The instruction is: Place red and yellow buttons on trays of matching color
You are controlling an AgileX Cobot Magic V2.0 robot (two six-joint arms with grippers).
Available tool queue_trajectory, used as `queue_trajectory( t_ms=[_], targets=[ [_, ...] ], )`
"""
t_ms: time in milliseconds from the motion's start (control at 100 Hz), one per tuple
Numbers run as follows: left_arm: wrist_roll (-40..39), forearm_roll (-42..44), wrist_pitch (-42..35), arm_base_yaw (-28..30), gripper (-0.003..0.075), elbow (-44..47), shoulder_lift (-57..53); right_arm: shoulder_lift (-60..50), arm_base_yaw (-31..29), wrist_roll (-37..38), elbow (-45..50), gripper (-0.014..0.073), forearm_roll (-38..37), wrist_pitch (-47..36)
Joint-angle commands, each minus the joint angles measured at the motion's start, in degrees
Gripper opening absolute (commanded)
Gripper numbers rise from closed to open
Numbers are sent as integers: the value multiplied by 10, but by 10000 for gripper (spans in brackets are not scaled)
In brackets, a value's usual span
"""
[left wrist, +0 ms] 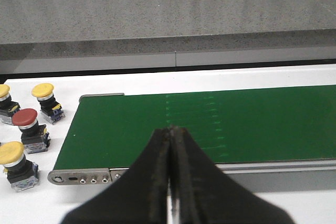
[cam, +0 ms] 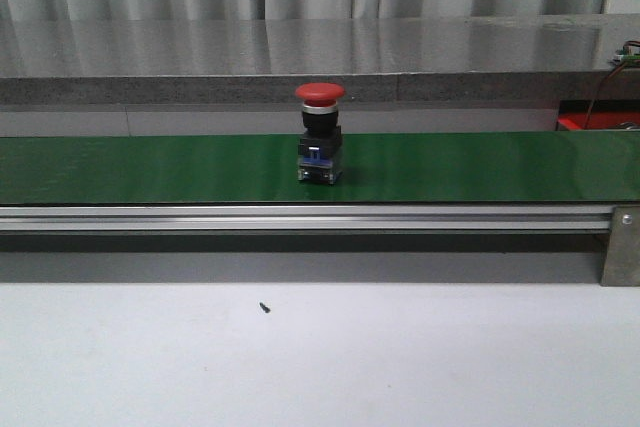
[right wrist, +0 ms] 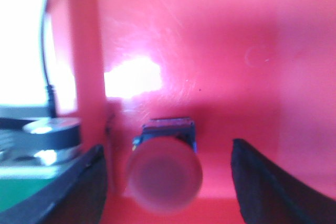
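In the right wrist view a red button (right wrist: pixel 164 167) stands on the floor of the red tray (right wrist: pixel 220 51). My right gripper (right wrist: pixel 168 145) is open around it, with a gap on both sides. A second red button (cam: pixel 320 132) stands upright on the green belt (cam: pixel 150 167) in the front view. The red tray's corner (cam: pixel 572 123) shows at the far right. My left gripper (left wrist: pixel 170 129) is shut and empty over the belt's end (left wrist: pixel 210 124). Beside that end stand a red button (left wrist: pixel 29 127) and yellow buttons (left wrist: pixel 44 100) (left wrist: pixel 14 158). No yellow tray is in view.
A grey stone counter (cam: pixel 300 57) runs behind the belt, and an aluminium rail (cam: pixel 300 217) runs along its front. The white table (cam: pixel 320 357) carries a small dark speck (cam: pixel 264 307). A belt roller (right wrist: pixel 52 135) and a thin dark wire (right wrist: pixel 48 77) lie beside the tray wall (right wrist: pixel 84 51).
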Motion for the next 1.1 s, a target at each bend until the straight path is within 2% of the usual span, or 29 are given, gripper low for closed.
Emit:
queue_trajectory(
  t_ms=[0,340,500,710,1090],
  targets=[
    [0,-5,-44,-5,-20,-15,2,-75,1,-10,-25,499,3,16],
    [0,-5,-44,-5,-20,-15,2,-193,48,-27,29,499,11,87],
    [0,-5,-44,-5,-20,-15,2,-255,90,-34,116,499,20,61],
    [0,-5,-44,-5,-20,-15,2,-311,176,-49,230,503,30,8],
    [0,-5,-44,-5,-20,-15,2,-289,298,-49,268,503,40,-67]
  ],
)
